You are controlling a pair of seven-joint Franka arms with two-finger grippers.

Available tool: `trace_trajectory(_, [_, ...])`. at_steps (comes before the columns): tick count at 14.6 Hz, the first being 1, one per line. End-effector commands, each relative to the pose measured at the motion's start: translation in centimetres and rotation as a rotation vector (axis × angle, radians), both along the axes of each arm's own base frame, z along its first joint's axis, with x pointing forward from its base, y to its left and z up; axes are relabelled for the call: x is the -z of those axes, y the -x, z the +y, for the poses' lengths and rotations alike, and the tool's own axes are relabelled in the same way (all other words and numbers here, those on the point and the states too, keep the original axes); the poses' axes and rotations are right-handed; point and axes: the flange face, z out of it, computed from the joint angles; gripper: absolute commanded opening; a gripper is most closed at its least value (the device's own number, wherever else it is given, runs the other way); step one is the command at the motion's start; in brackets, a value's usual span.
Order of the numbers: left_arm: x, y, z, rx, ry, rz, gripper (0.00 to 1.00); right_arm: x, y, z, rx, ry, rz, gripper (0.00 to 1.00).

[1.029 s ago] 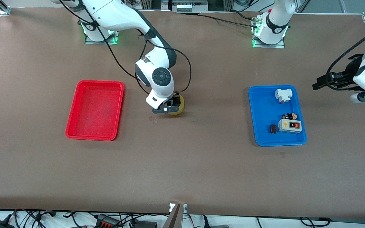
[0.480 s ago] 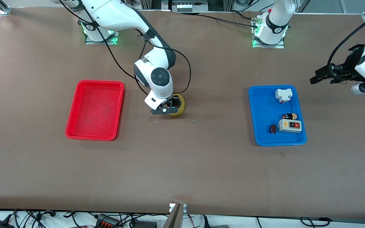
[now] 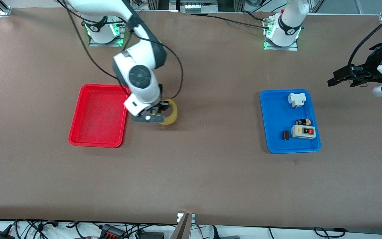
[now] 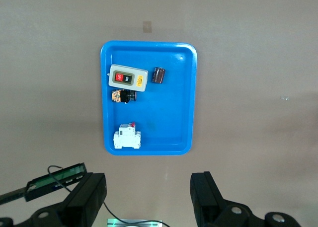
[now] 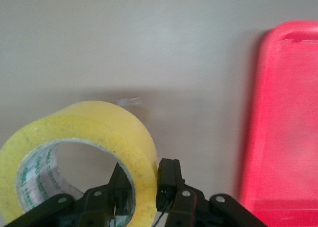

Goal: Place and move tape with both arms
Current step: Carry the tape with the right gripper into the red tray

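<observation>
Front view: right gripper pinches the tape through its wall, held over the tabletop at the red tray's three o'clock. Left gripper, jaws spread, waits above the blue tray holding a switch box, breaker and two small parts.

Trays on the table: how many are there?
2. The red tray lies toward the right arm's end, beside the tape held in the right gripper. The blue tray lies toward the left arm's end.

Right claw low over table, fingers pinched shut. Left claw raised, fingers spread, waiting.
</observation>
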Motion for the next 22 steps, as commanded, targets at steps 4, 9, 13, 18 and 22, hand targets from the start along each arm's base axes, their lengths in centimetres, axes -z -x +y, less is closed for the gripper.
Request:
trace_trajectory(4, [-0.1,-0.3,-0.7,0.032,-0.017,-0.025,1.0,0.4,-0.2,-15.0,-0.009,0.003,0.065,0.06])
trace_trajectory(9, [-0.3,-0.3,-1.3,0.075,-0.081,-0.029,1.0,4.6,0.0,-25.4,-0.049,-0.026,0.089,0.06])
trace_trajectory(13, [-0.2,-0.3,-1.0,0.157,-0.068,-0.026,1.0,7.9,1.9,-29.3,-0.068,-0.04,0.089,0.07])
trace_trajectory(18, [-0.1,-0.3,-0.7,0.155,-0.068,-0.021,1.0,10.7,3.0,-31.5,-0.081,-0.052,0.069,0.1])
trace_trajectory(22, [0.0,-0.2,-0.6,0.153,-0.068,-0.017,1.0,11.2,3.3,-31.7,-0.087,-0.053,0.073,0.42])
